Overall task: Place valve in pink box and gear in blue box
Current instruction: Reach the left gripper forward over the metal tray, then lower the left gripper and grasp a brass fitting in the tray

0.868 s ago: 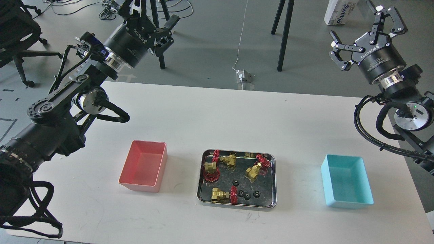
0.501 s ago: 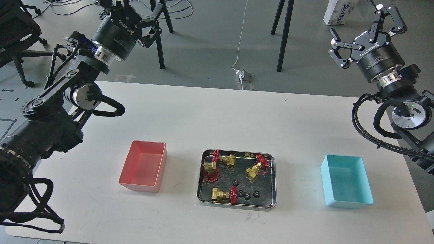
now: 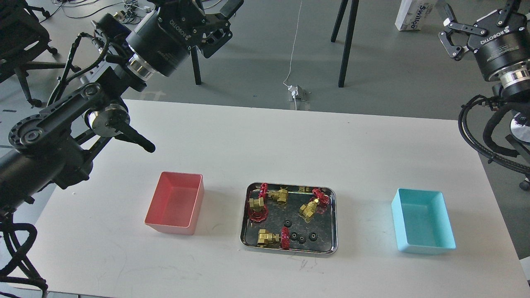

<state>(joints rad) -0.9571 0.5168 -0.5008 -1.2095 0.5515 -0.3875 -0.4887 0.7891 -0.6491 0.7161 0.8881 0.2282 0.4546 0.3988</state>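
Observation:
Several brass valves with red handwheels lie in a shiny steel tray [image 3: 331,194] at the table's middle; one valve [image 3: 271,238] is at its front left, another [image 3: 309,208] at the right. Several tiny black gears lie in the tray's front part, one gear [image 3: 313,236] rightmost. The pink box [image 3: 176,207] stands left of the tray and the blue box [image 3: 422,223] right of it; both look empty. My left gripper [image 3: 225,22] is open and empty, high above the table's far left. My right gripper [image 3: 479,6] is open and empty at the top right, partly cut off by the frame.
The white table [image 3: 265,140] ends at its far edge near the floor beyond. Tripod legs [image 3: 348,41], a power strip [image 3: 297,92], a chair [image 3: 20,49] and a white carton [image 3: 414,14] stand on the floor behind.

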